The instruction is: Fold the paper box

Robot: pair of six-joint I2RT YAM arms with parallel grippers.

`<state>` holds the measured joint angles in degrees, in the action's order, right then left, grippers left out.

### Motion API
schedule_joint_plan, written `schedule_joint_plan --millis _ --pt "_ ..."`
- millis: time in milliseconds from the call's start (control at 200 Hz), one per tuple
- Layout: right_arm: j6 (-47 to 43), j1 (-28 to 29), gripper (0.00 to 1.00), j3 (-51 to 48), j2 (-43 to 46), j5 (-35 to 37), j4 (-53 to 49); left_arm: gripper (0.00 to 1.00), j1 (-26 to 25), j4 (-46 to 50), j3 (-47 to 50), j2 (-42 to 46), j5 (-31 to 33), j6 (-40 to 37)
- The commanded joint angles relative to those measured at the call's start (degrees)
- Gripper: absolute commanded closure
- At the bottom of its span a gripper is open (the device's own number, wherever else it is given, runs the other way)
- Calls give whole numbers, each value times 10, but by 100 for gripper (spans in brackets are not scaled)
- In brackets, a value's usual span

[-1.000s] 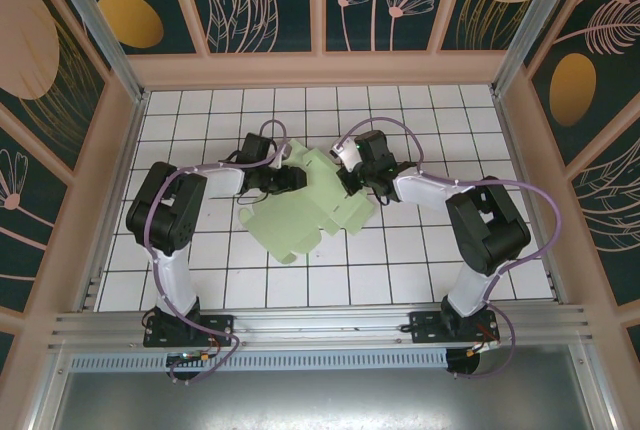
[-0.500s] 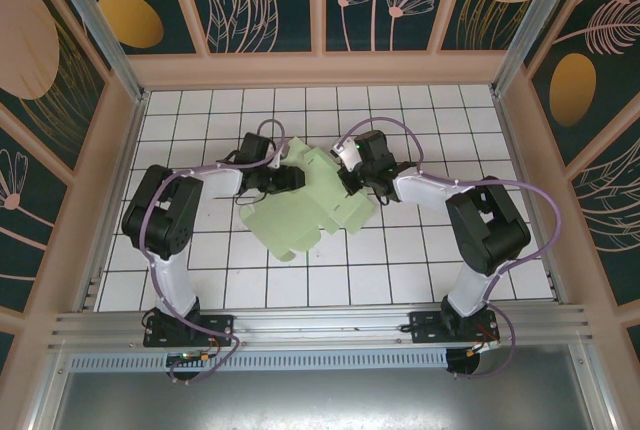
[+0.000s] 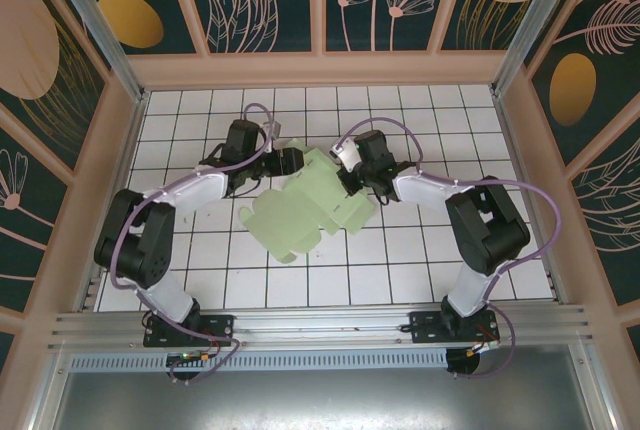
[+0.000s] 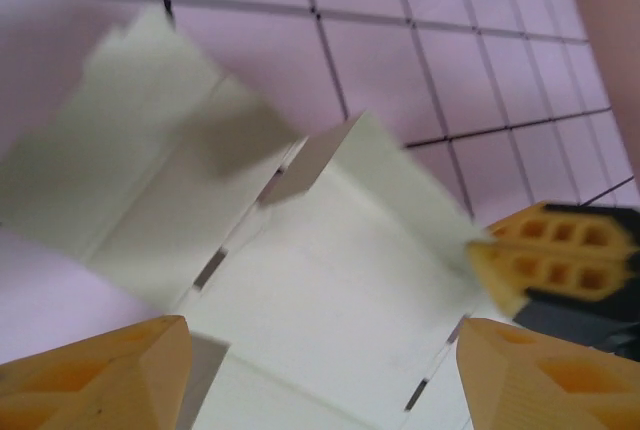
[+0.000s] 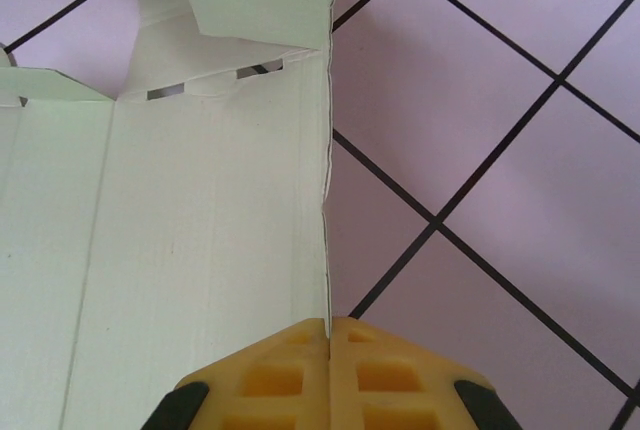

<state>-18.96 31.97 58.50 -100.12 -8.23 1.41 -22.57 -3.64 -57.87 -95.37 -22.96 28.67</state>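
One pale mint-green creased card paper box (image 3: 300,215), partly unfolded. Two claws: left gripper (image 4: 320,335) released over it, right gripper (image 5: 328,328) clenched on its edge.

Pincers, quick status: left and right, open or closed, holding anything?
Left pincer: open, holding nothing.
Right pincer: closed on the edge of the paper box.

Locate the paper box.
In the top view, the paper box lies mid-table between the left gripper and the right gripper, which pinches its edge.
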Motion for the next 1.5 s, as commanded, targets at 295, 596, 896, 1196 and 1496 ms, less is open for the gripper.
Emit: schedule_joint_plan --millis 295,596,896,1196,1496 --pt "31 -32 91 33 -50 -72 -40 33 1 9 -3 -47 5 5" --pt "27 -40 67 37 -64 -82 -47 33 1 18 -2 -32 7 -8" --pt "18 -46 67 48 -83 -90 -60 33 1 18 3 -32 8 -10" --pt "11 -47 95 49 -80 -86 -66 33 1 18 3 -32 10 -11" --pt "-5 -37 100 45 -51 -44 -70 25 1 -3 13 5 31 -2"
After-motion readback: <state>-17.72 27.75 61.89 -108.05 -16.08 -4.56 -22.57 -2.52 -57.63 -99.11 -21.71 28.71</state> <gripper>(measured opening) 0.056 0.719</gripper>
